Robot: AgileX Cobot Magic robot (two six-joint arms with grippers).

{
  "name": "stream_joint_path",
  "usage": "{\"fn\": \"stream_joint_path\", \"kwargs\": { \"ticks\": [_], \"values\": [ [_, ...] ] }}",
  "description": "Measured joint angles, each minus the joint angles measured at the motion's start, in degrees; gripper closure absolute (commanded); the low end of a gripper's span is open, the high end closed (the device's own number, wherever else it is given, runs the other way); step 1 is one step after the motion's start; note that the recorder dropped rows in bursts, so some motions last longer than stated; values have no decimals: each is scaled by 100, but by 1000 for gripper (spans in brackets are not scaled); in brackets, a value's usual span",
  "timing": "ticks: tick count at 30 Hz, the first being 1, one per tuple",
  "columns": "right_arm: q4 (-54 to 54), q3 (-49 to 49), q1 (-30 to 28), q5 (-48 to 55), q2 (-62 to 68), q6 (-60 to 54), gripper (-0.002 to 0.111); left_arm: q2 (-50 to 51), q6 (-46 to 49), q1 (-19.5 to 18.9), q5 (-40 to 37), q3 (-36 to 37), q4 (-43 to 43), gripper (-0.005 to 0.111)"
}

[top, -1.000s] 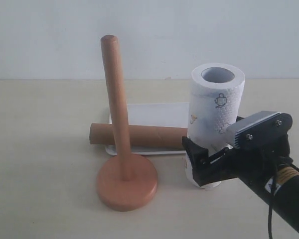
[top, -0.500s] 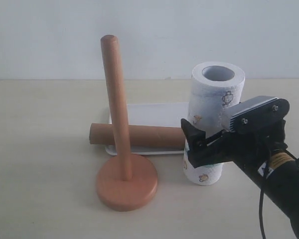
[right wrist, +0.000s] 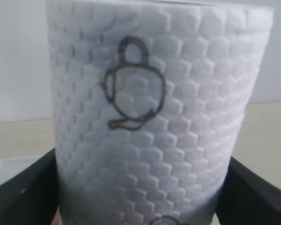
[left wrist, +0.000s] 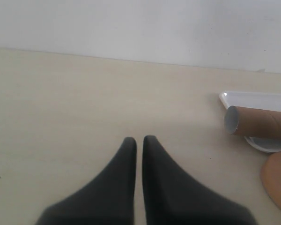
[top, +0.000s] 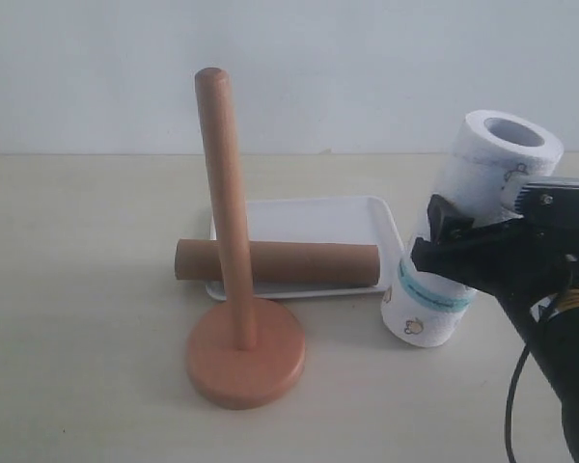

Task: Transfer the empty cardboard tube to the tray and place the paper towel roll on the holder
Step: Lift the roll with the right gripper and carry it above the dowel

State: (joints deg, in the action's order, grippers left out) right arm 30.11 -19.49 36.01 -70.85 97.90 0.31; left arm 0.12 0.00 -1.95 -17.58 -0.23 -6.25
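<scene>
Roll (top: 479, 177) tilted beside tray (top: 309, 220) rim, pinched by right fingers (top: 455, 255), left fingers (left wrist: 122, 180) pressed together

A pale, cream-coloured surface (top: 77, 318) runs back to a plain white wall (top: 367, 68). Two things sit squarely on it. One is the holder (top: 246, 362), its round reddish-brown base flat and its post upright. Just behind it lies the white tray (top: 309, 217), level. The empty cardboard tube (top: 299, 263) rests along the tray's near rim, its left end jutting out over bare surface. To the right the paper towel roll (top: 478, 174) is tilted; whether its lower edge touches the surface, I cannot tell.
</scene>
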Motion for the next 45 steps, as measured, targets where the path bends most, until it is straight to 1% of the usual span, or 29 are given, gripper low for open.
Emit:
{"fn": "stream_joint_path", "kwargs": {
  "ticks": [8, 11, 12, 14, 16, 19, 22, 24, 26, 29, 31, 34, 39, 42, 45],
  "values": [
    [30, 0, 0, -14, 0, 11, 104, 0, 0, 0, 0, 0, 0, 103],
    [-340, 152, 0, -107, 0, -31, 105, 0, 0, 0, 0, 0, 0, 103],
    [-466, 210, 0, -148, 0, -64, 108, 0, 0, 0, 0, 0, 0, 103],
    [-889, 495, 0, -285, -107, -118, 108, 0, 0, 0, 0, 0, 0, 103],
    [-1228, 872, 0, -295, -458, -118, 108, 0, 0, 0, 0, 0, 0, 103],
    [-1355, 1330, 0, 254, -1453, -104, 108, 0, 0, 0, 0, 0, 0, 103],
    [-1478, 1256, 0, 628, -2644, -529, 108, 0, 0, 0, 0, 0, 0, 103],
    [-1479, 889, 0, 1407, -3525, -1063, 108, 0, 0, 0, 0, 0, 0, 103],
    [-1479, 203, 0, 2715, -4266, -1404, 108, 0, 0, 0, 0, 0, 0, 103],
    [-1479, -756, 0, 4186, -4760, -1765, 108, 0, 0, 0, 0, 0, 0, 103],
    [-1479, -1524, 0, 4912, -4885, -1881, 108, 0, 0, 0, 0, 0, 0, 103],
    [-1479, -2618, 0, 5910, -4829, -1956, 108, 0, 0, 0, 0, 0, 0, 103],
    [-1467, -4382, 0, 7629, -4205, -1754, 108, 0, 0, 0, 0, 0, 0, 103],
    [-1322, -5324, 0, 8415, -3659, -1716, 108, 0, 0, 0, 0, 0, 0, 103],
    [-1064, -5997, 0, 8929, -3179, -1737, 108, 0, 0, 0, 0, 0, 0, 103]
  ]
}}
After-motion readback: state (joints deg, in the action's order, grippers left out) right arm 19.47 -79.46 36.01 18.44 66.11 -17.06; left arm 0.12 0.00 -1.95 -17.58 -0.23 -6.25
